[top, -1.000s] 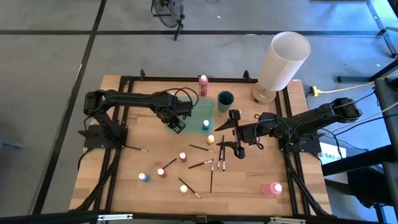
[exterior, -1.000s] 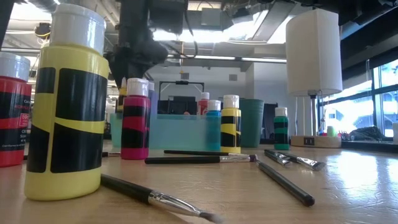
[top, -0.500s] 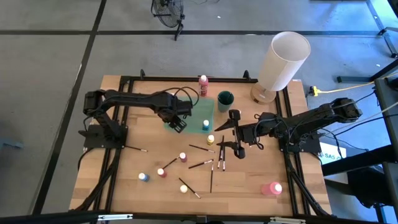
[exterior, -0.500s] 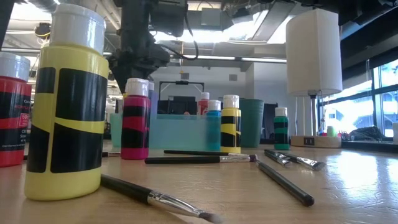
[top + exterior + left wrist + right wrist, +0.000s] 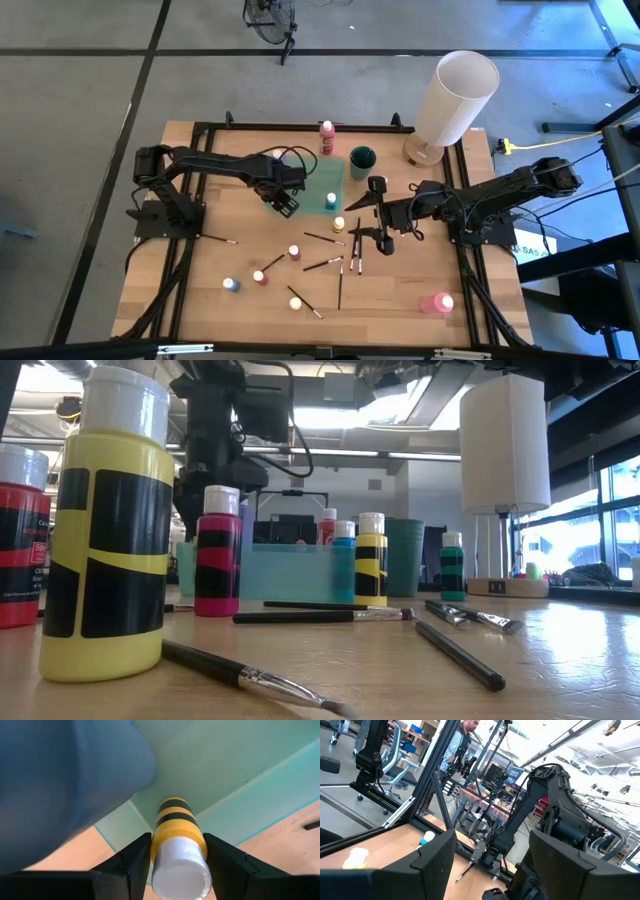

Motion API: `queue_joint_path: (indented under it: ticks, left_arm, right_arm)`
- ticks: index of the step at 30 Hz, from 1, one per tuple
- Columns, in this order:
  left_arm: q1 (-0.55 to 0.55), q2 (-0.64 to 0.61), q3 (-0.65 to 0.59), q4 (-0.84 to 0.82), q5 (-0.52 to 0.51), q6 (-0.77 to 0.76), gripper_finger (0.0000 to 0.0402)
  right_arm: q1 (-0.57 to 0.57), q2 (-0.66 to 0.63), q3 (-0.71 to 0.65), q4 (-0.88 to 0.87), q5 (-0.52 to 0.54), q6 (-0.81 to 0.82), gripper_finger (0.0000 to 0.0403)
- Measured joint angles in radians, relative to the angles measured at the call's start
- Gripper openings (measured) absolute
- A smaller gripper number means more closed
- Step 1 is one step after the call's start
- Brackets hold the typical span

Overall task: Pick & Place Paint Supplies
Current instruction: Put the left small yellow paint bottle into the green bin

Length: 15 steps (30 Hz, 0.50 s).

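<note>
A pale wooden table (image 5: 400,290) with a black frame stands on a grey floor; the low view looks past it into a workshop with desks and windows.

At the far edge stand one big white cylinder (image 5: 455,95), smooth and slightly tapered, one dark green round cup (image 5: 361,159) and one tall pink bottle (image 5: 327,137). A shallow, translucent teal tray (image 5: 322,175), rectangular, lies beside the cup; one teal bottle (image 5: 331,200) stands at its near right corner.

On the open wood the high view shows six more white-capped bottles: a yellow one (image 5: 339,224) just in front of the tray, a pink one (image 5: 294,252), a red one (image 5: 259,277), a blue one (image 5: 231,285), a second yellow one (image 5: 295,303), and a wider pink one (image 5: 437,302) well apart near the right front. All are small plastic cylinders; in the low view their labels are banded black. Thin dark-handled brushes (image 5: 322,264) lie scattered between them, roughly seven, though where they cross the count is unsure; one brush (image 5: 217,240) lies alone toward the left.

The left gripper (image 5: 285,200) is at the tray's left part. In its wrist view the two dark fingers (image 5: 131,861) flank a yellow-and-black striped bottle (image 5: 177,837) with a white cap, over the tray's edge. The fingers stand close at its sides, and I cannot tell whether they press it.

The right gripper (image 5: 372,212) waits above the brushes right of the tray, its jaws wide apart and holding nothing.
</note>
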Motion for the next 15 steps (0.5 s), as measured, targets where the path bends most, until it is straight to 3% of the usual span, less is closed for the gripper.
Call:
queue_joint_path:
  ticks: [15]
  left_arm:
    - [-0.001, -0.002, -0.004, 0.032, 0.039, 0.058, 0.0195]
  right_arm:
    - [0.000, 0.000, 0.000, -0.004, 0.000, 0.000, 0.0257]
